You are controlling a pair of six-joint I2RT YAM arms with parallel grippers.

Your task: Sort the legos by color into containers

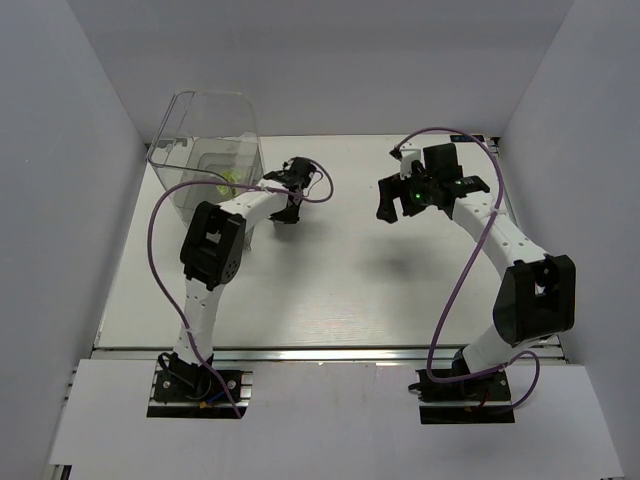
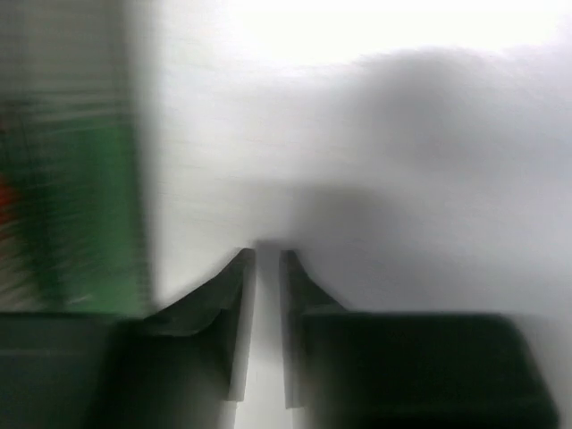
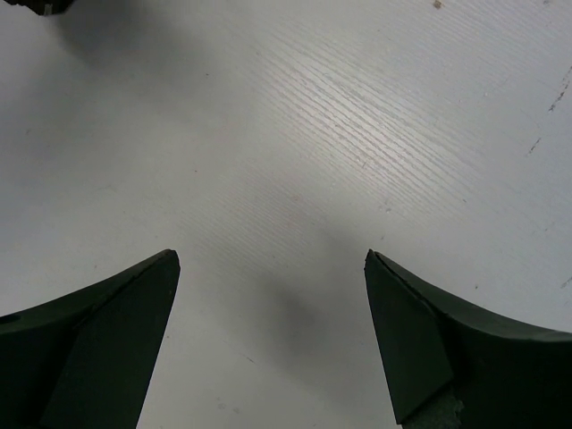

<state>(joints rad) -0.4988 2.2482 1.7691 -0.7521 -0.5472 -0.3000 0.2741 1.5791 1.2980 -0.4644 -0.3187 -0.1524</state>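
The clear bin [image 1: 200, 130] stands at the back left. A yellow-green brick [image 1: 228, 180] shows inside it through the wall. My left gripper [image 1: 291, 193] is just right of the bin. In the left wrist view, my left gripper [image 2: 267, 257] is empty, its jaws closed to a thin slit over bare table. That view is blurred, with green [image 2: 89, 206] and red [image 2: 4, 192] smears at its left edge. My right gripper [image 1: 398, 200] hangs above the table's back right. In the right wrist view my right gripper [image 3: 273, 259] is wide open and empty. No loose brick shows on the table.
White walls enclose the table on the left, back and right. The table's near edge has a metal rail [image 1: 330, 350] in front of the arm bases. Purple cables loop off both arms.
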